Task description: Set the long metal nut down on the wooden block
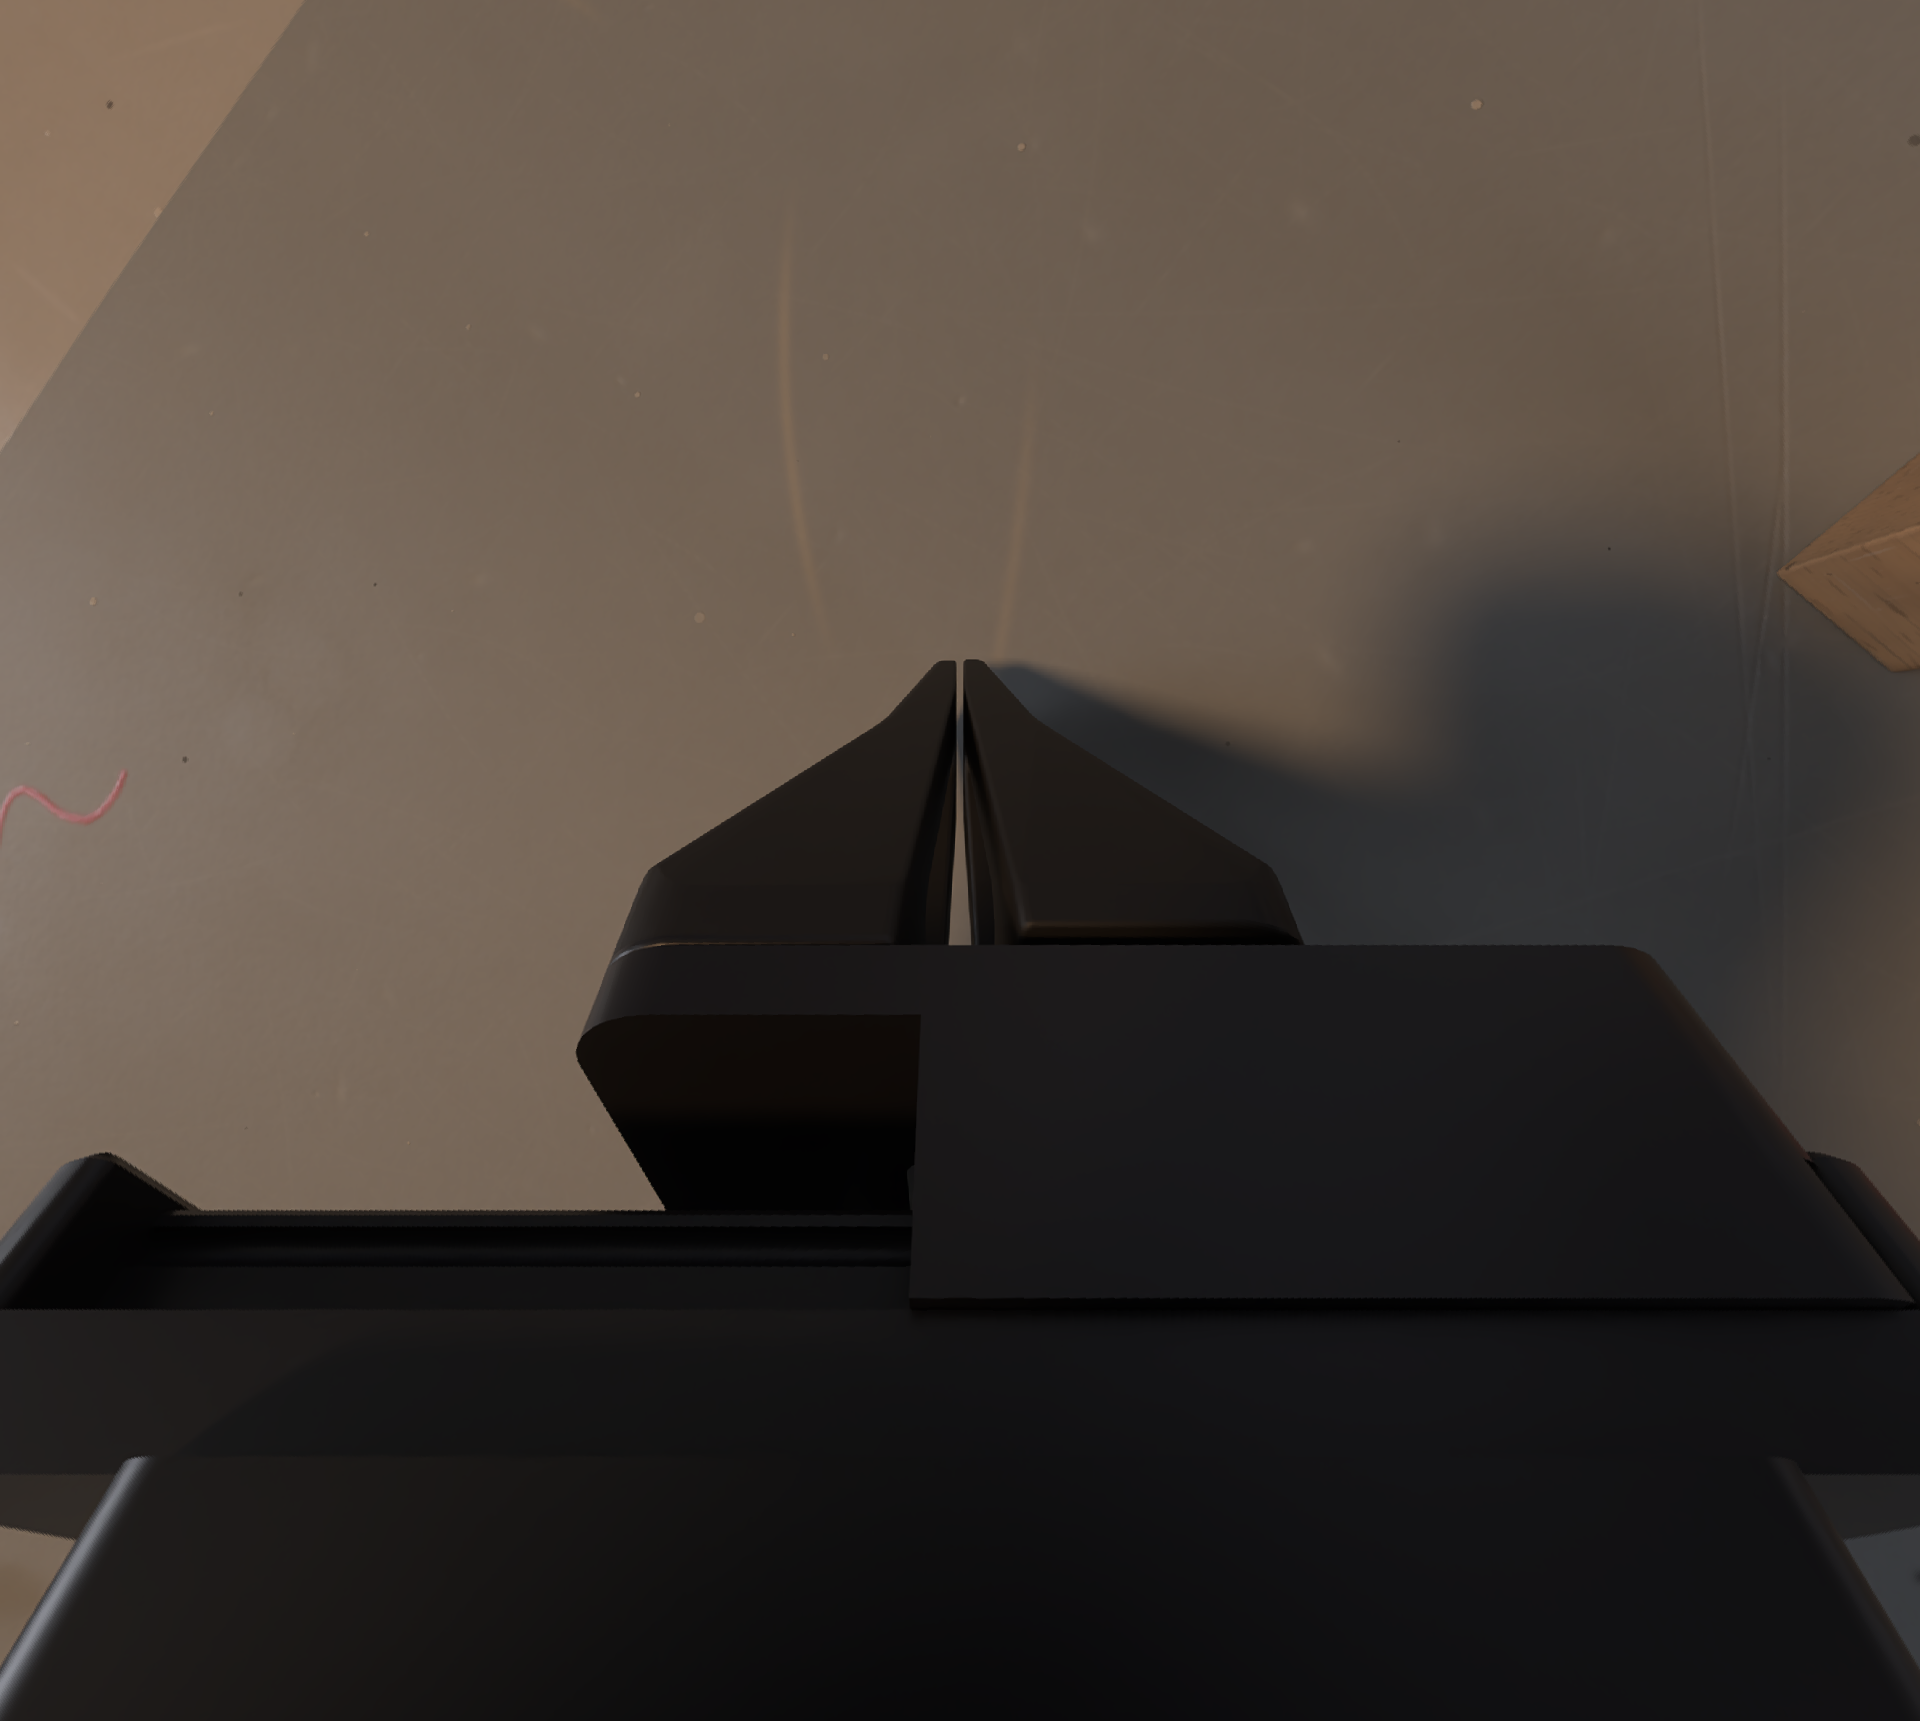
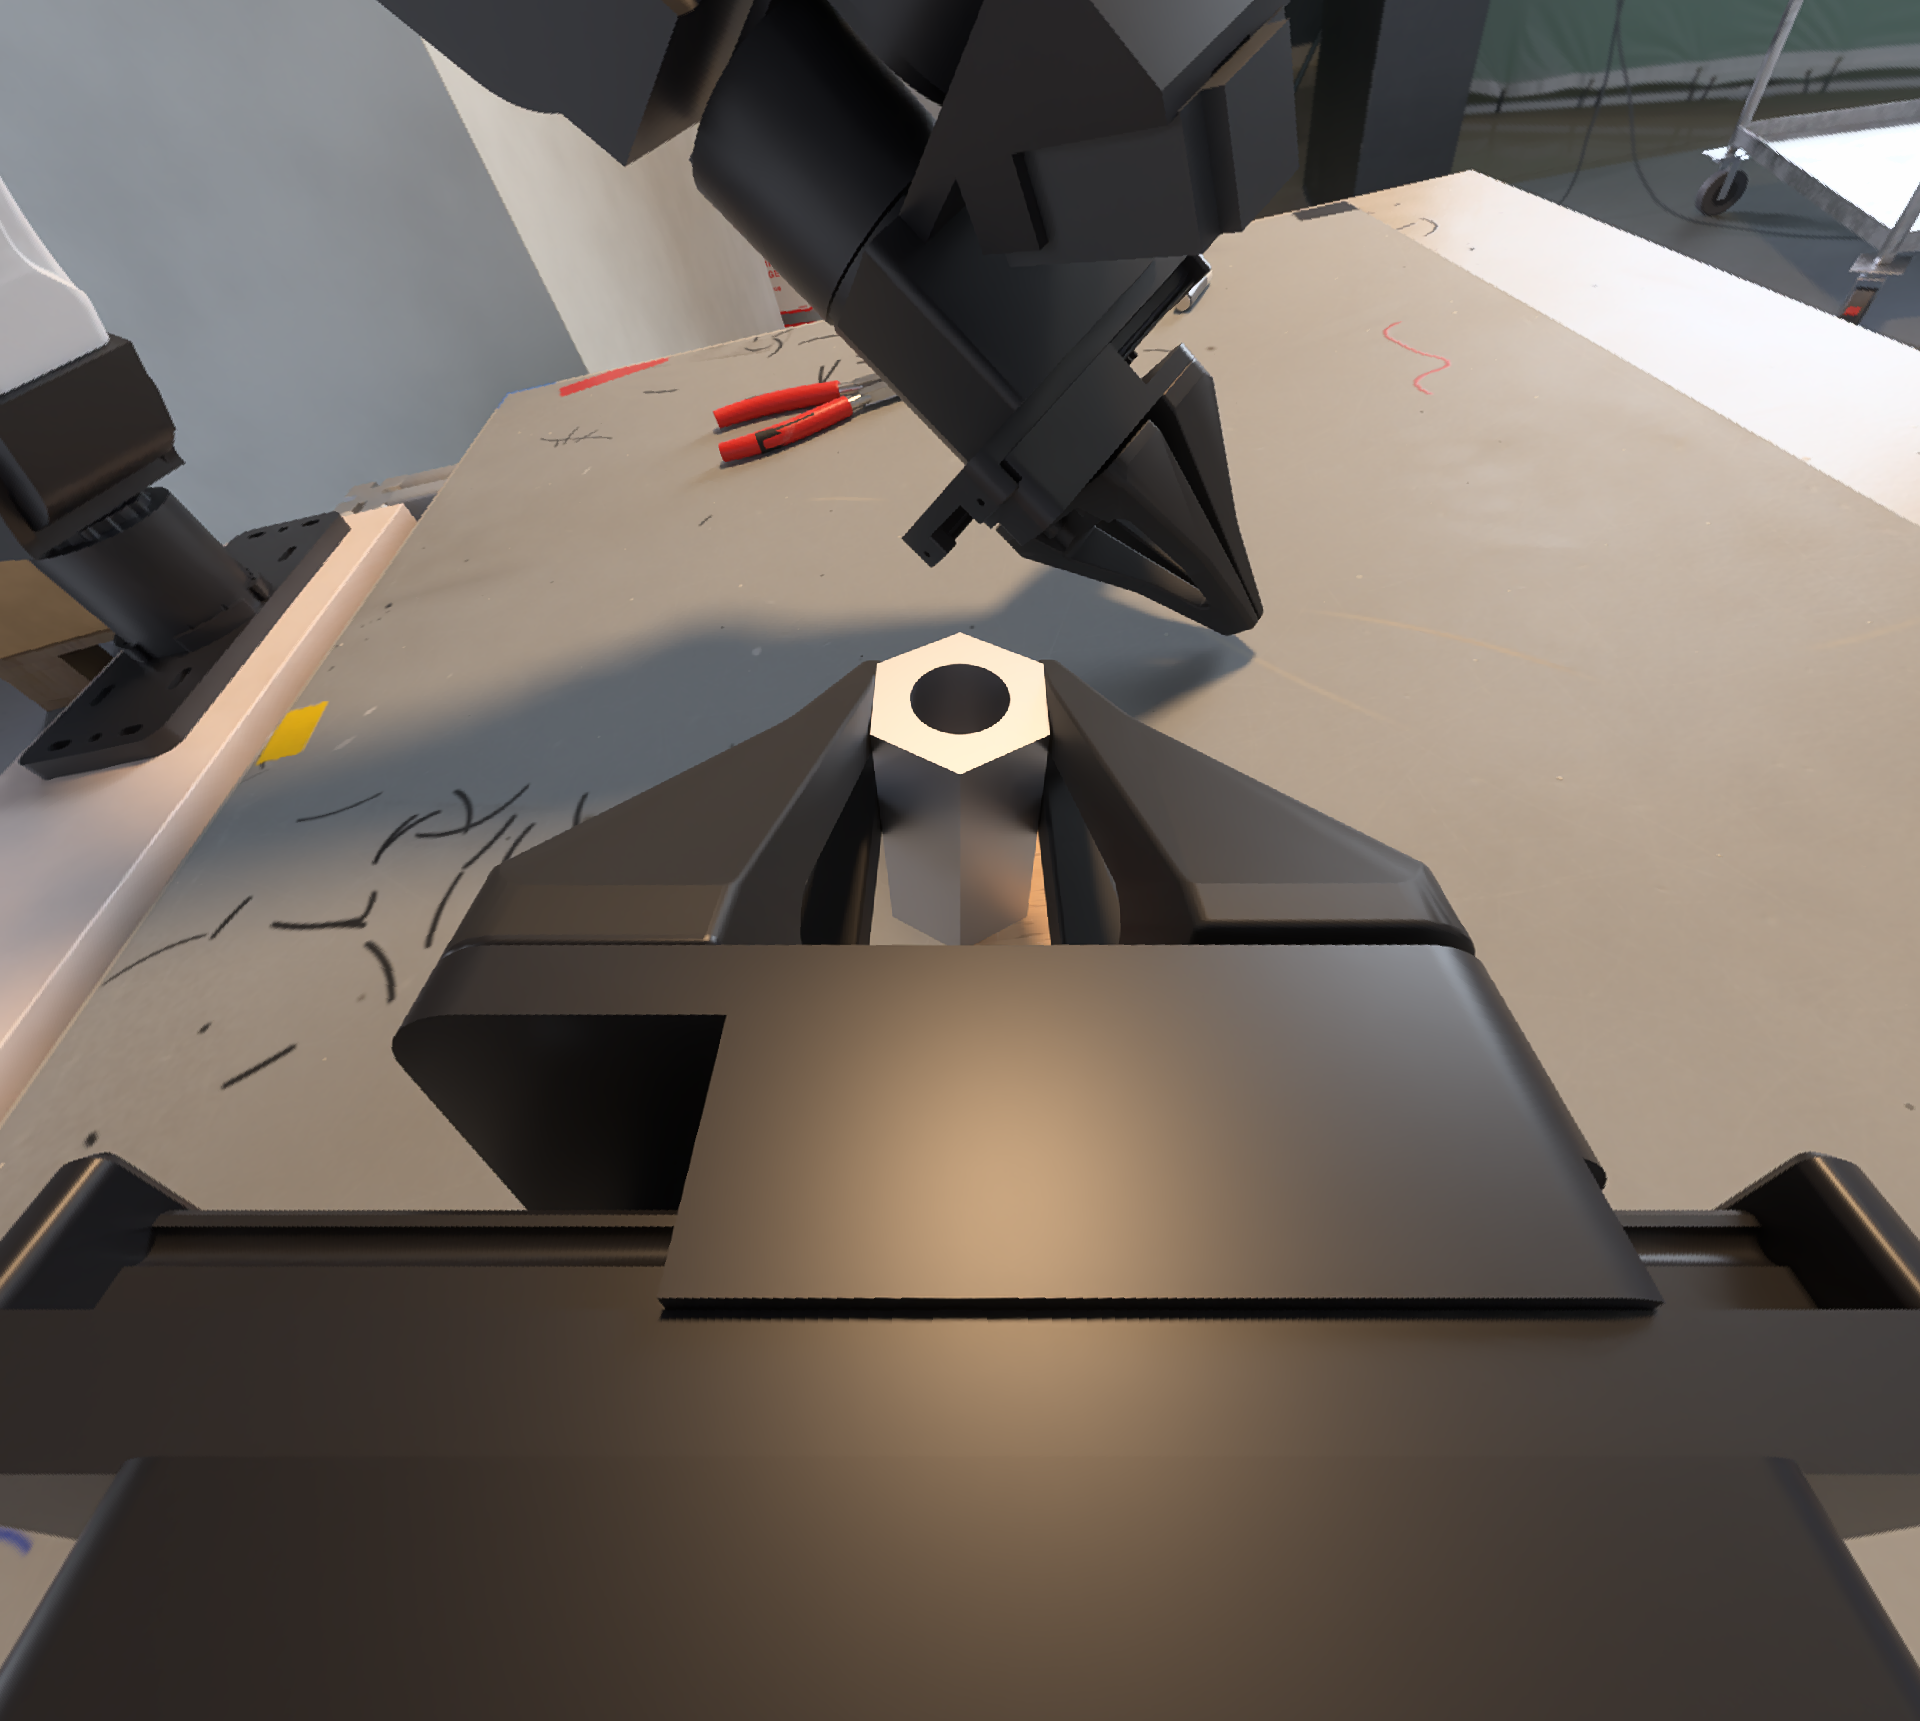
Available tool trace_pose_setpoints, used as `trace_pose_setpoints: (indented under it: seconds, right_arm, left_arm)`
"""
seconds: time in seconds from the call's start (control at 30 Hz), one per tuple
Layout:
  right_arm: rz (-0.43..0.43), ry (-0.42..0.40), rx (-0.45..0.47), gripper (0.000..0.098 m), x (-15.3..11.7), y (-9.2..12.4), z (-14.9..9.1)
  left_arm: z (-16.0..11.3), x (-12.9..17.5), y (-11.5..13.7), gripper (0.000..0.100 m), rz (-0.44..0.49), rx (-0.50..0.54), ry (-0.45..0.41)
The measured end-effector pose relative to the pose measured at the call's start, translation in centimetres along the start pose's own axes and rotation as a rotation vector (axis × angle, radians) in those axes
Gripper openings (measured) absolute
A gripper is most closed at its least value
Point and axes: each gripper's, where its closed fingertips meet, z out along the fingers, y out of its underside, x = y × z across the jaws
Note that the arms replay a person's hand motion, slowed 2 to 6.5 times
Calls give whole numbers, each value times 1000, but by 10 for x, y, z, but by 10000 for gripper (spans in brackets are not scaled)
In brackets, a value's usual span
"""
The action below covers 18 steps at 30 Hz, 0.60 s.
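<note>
My right gripper (image 2: 959, 705) is shut on the long metal nut (image 2: 958, 788), a silver hexagonal piece with a round hole in its end, held between the two black fingers. A corner of the wooden block (image 1: 1865, 591) shows at the right edge of the left wrist view; the right wrist view shows only a sliver of wood under the nut. My left gripper (image 1: 958, 665) is shut and empty, pointing at the bare table top. It also shows in the right wrist view (image 2: 1231, 617), just beyond and to the right of the nut.
Red-handled pliers (image 2: 790, 421) lie at the far side of the table. The other arm's base (image 2: 125, 570) stands at the left by a pale rail (image 2: 208, 778). A yellow tape patch (image 2: 294, 729) and pen marks are on the table.
</note>
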Motion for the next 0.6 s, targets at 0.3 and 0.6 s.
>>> trace_pose_setpoints:
  seconds: [0.3,0.6]
  right_arm:
    - [-8,-1,-9,241,1,2,0]
    - [-11,3,-18,241,2,4,1]
  left_arm:
    - [0,-1,0,12,-4,2,1]
    - [0,-2,0,13,0,4,-14]
